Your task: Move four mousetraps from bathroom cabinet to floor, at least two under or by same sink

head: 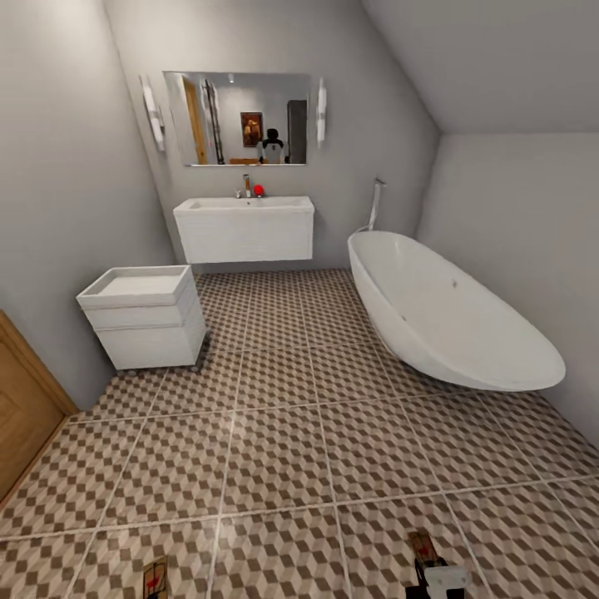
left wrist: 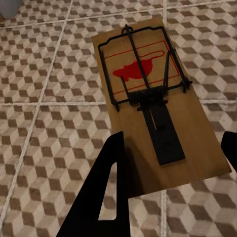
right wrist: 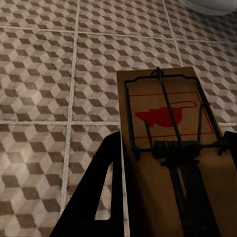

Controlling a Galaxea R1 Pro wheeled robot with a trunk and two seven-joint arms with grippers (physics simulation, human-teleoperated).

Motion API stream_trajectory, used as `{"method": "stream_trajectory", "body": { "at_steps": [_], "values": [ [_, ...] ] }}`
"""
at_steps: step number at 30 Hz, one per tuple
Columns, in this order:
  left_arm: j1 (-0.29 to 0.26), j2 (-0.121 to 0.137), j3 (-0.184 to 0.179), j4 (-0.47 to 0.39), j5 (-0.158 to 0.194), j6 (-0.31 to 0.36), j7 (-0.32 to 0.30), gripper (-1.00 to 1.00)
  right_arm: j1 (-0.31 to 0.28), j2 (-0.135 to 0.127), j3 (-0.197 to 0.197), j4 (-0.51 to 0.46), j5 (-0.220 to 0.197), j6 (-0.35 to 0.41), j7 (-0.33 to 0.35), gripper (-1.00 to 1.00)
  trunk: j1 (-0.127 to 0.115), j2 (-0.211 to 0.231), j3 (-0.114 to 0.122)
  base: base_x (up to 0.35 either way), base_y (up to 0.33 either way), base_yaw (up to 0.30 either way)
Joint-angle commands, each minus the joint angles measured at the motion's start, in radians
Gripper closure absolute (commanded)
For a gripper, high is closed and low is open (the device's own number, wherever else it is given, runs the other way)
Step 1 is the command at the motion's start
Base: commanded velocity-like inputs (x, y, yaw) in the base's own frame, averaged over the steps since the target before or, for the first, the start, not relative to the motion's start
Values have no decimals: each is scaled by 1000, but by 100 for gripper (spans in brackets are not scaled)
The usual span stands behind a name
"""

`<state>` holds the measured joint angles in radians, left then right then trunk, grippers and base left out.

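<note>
At the bottom edge of the head view, two small flat tan wooden mousetraps with dark wire spring bars show above the bathroom floor (head: 274, 449) of brown, beige and white cube-pattern tiles: one at lower left (head: 155, 577), one at lower right (head: 424, 549), well apart, each with its long axis running roughly away from the robot toward the far wall. Left wrist view: the left gripper (left wrist: 173, 182) clasps the near end of its mousetrap (left wrist: 158, 98) between two black fingers (left wrist: 106, 192); board's long axis runs out along the fingers, skewed slightly, red mouse print and wire bail at the far end. Right wrist view: the right gripper (right wrist: 173, 197) likewise grips its mousetrap (right wrist: 170, 148), finger (right wrist: 101, 192) pressed to the board's edge, long axis in line with the fingers, red print at the far end. Against the far wall, the white rectangular wall-hung sink (head: 244, 227); white oval bathtub (head: 445, 312) to its right.
</note>
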<state>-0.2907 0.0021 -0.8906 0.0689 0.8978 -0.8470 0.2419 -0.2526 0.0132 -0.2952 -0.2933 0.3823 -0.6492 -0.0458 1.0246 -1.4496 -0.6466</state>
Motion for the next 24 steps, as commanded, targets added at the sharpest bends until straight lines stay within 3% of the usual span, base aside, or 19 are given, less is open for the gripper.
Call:
{"method": "stream_trajectory", "body": {
  "at_steps": [1,15,24],
  "values": [
    [-1,-1,-7,2,-5,-1,10,100,-1,1,-5,0,9,-3,-2,100,0,0,-1,263,-87,118],
    [-1,-1,-7,2,-5,-1,10,100,0,1,-5,0,9,-3,-2,100,0,0,-1,265,-20,25],
    [-1,-1,-7,2,-5,-1,10,100,0,1,-5,0,9,-3,-2,100,0,0,-3,267,0,166]
  ]
}}
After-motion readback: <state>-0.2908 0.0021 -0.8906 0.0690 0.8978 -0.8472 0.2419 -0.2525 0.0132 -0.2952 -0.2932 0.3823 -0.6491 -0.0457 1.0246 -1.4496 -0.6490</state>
